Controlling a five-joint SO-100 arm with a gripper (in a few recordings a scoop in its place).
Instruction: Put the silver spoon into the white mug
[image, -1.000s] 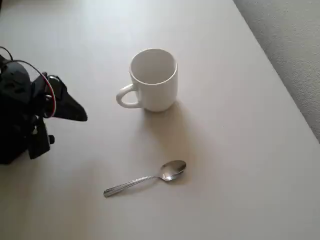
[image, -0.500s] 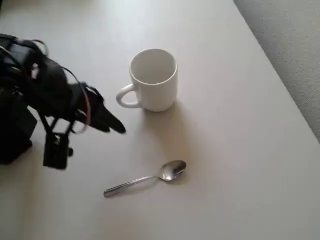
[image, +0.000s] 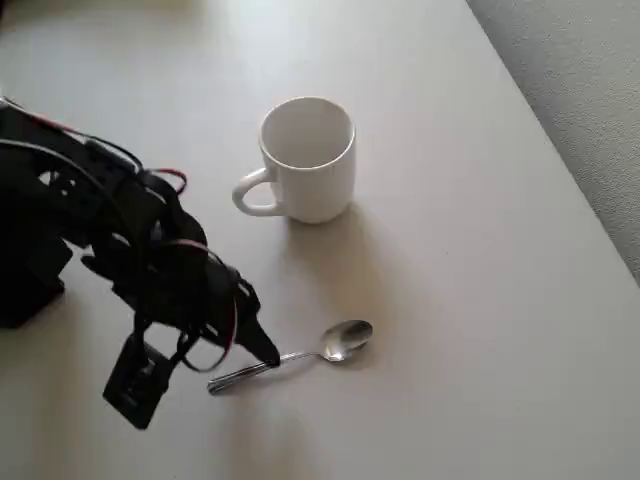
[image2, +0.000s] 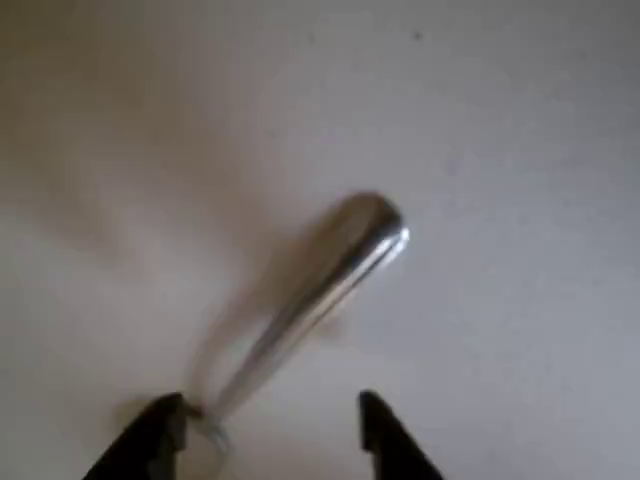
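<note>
1. No brand, label or writing can be read on anything in either view.
2. The silver spoon (image: 300, 356) lies flat on the pale table (image: 460, 300) in the overhead view, in the lower middle of the picture.
3. Its long axis runs nearly left to right with a slight tilt: the oval bowl is at the right end and a little higher in the picture, and the thin handle runs down to the left, ending at the lower left.
4. In the wrist view the spoon's handle (image2: 310, 300) shows close and blurred, running from the lower left, between the fingertips, up to a rounded end at the upper right.
5. The white mug (image: 307, 158) stands upright above the spoon in the overhead view, well apart from it. Its open mouth faces up, its inside is white, and its loop handle points to the left.
6. The black arm reaches in from the left of the overhead view, with red and black wires along it. The gripper (image: 262, 348) is down over the middle of the spoon's handle.
7. In the wrist view the gripper (image2: 270, 420) has its two dark fingertips spread with a moderate gap. The left fingertip (image2: 160, 425) is just beside the handle, and the right one stands clear of it. The jaws are not closed on the spoon.
</note>
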